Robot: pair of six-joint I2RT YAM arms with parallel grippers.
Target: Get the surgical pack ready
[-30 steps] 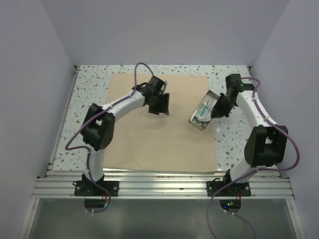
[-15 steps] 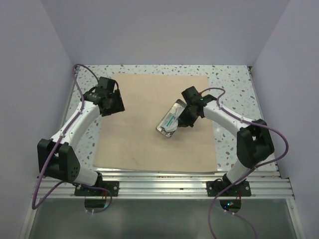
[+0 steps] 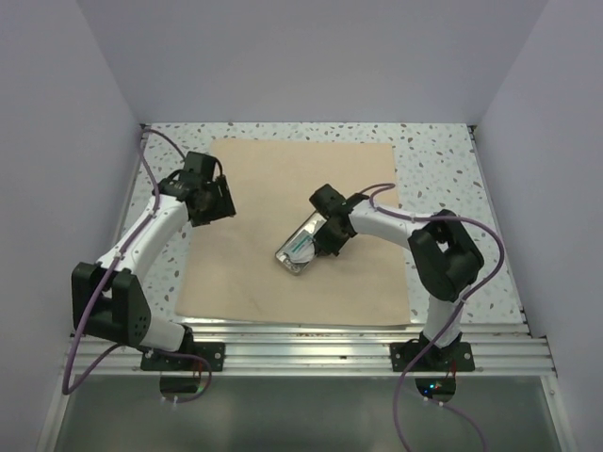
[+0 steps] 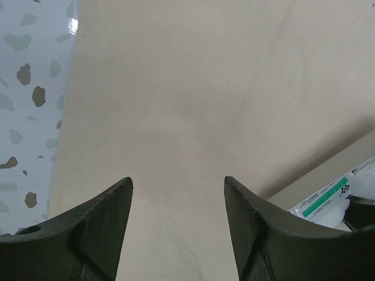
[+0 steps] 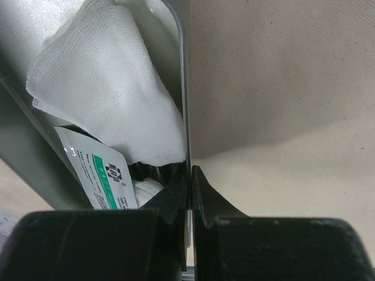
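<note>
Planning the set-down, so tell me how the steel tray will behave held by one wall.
The steel tray looks rigid, so the right gripper, shut on its thin wall, probably won't bend it. Gripped at one edge, it may tilt or pivot. The gauze and packet inside look light and could slide if it tips.

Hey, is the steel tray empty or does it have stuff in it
Loaded: the steel tray holds white gauze and a green-printed packet.
</note>
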